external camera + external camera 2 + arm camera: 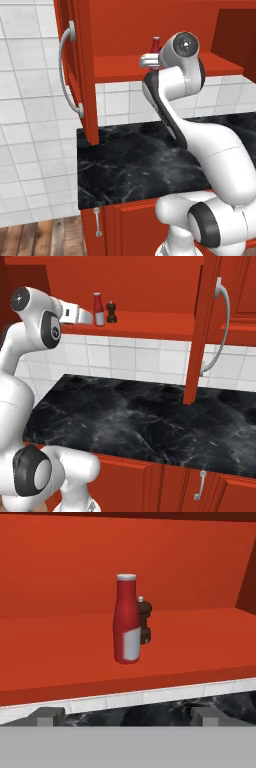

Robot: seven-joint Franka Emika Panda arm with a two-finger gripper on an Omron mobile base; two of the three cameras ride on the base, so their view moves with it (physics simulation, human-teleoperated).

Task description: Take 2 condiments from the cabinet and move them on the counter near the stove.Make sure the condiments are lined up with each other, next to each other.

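Glossy red shelf [60, 657] under slim red bottle [127, 619], squat brown shaker [144, 623].

squat dark-brown shaker [144, 623]: partly hidden behind slim red bottle [127, 619]
bottle in left base view: mostly hidden by arm

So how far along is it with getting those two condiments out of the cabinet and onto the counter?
Done: the cabinet door stands open. In hand: nothing yet; the open pincer is lined up in front of the red bottle, short of it. The dark-brown shaker stands just behind the bottle on the cabinet shelf. Left: grasp each, carry both to the black counter, and line them up side by side near the stove.
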